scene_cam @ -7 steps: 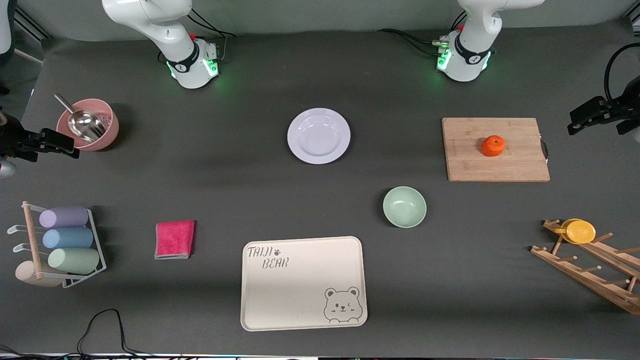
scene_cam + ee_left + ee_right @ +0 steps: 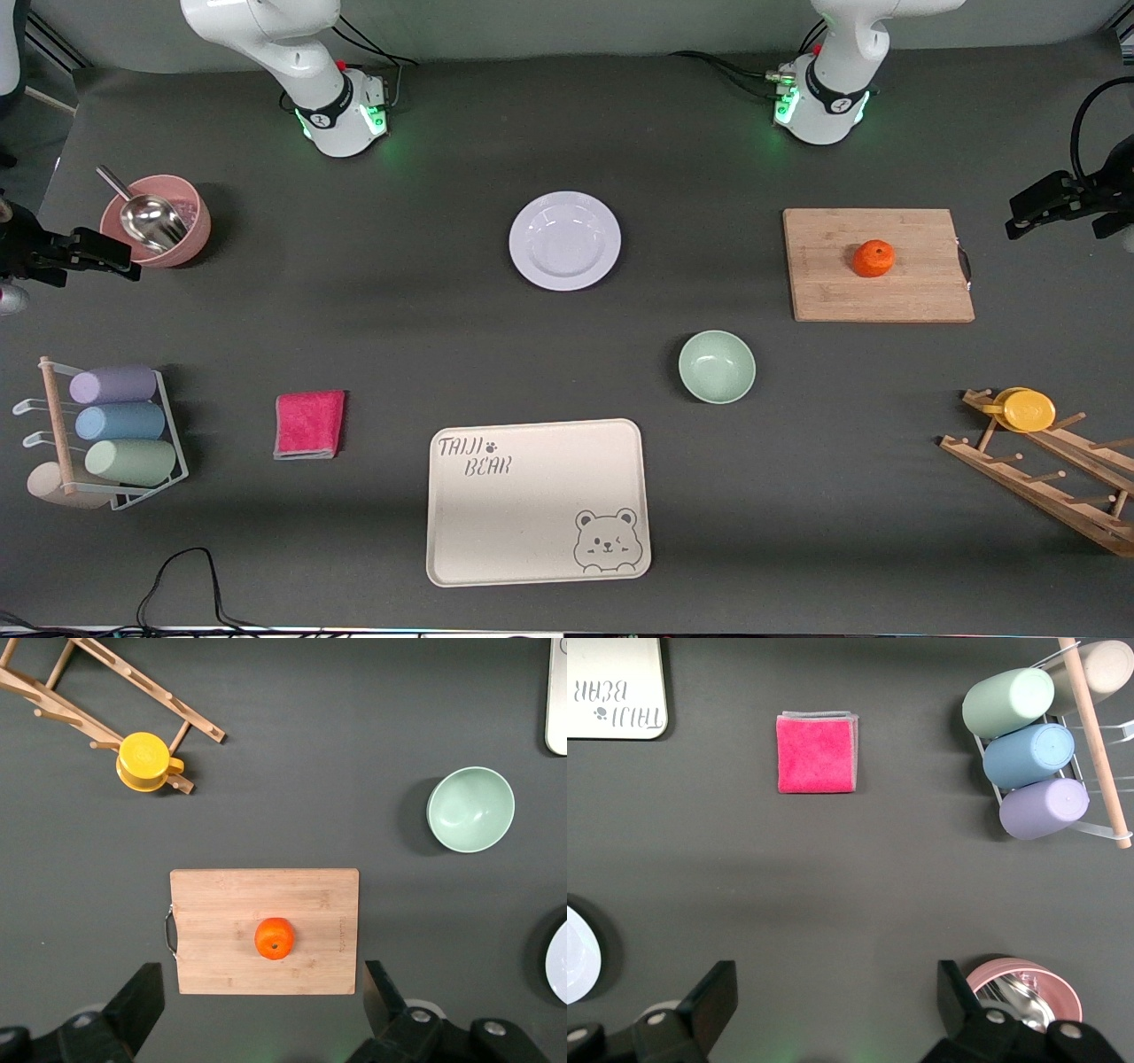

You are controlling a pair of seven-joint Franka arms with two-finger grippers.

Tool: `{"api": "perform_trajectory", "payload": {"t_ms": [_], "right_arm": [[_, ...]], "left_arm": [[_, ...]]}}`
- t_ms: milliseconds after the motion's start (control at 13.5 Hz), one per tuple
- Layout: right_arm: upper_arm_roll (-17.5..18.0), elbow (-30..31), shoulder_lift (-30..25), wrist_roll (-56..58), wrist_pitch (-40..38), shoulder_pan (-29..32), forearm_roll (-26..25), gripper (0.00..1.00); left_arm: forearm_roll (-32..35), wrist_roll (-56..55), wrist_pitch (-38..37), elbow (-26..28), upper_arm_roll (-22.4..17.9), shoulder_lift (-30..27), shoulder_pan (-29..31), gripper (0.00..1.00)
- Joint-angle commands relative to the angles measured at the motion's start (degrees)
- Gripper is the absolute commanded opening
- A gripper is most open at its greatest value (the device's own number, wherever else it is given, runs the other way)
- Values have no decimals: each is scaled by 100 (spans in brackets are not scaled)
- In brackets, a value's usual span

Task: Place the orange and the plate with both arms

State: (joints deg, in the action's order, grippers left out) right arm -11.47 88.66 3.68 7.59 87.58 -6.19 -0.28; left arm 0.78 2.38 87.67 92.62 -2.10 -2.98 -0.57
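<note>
The orange (image 2: pixel 873 258) sits on the wooden cutting board (image 2: pixel 921 292) toward the left arm's end of the surface; it looks light, firm and apt to roll, so a grip across its widest middle seems best. The plate (image 2: pixel 564 240) lies flat on the bare surface between the two bases; stiff, thin and probably slick, it likely needs pinching at its rim. The left end effector (image 2: pixel 261 1010) and right end effector (image 2: pixel 833 1010) both hang wide open and empty.

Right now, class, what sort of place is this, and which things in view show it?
Probably a robot lab set up as a mock kitchen: two arms bolted to a dark-covered table, among kitchenware such as a cutting board bearing an orange, a plate and a cup rack.
</note>
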Motion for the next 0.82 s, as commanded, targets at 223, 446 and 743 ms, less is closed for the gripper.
{"api": "perform_trajectory", "payload": {"t_ms": [223,446,743], "right_arm": [[22,99,-140,-399,-22,-13,54,100],[22,108,-140,-408,-22,-22,63,100],[31,291,-315,-408,-13,-31,107,100]], "left_arm": [[63,-45,99,983,-18,-158,152,100],[80,26,1309,2343,-27,-465,276,99],[300,17,2884,4111,-27,-949,364,99]]}}
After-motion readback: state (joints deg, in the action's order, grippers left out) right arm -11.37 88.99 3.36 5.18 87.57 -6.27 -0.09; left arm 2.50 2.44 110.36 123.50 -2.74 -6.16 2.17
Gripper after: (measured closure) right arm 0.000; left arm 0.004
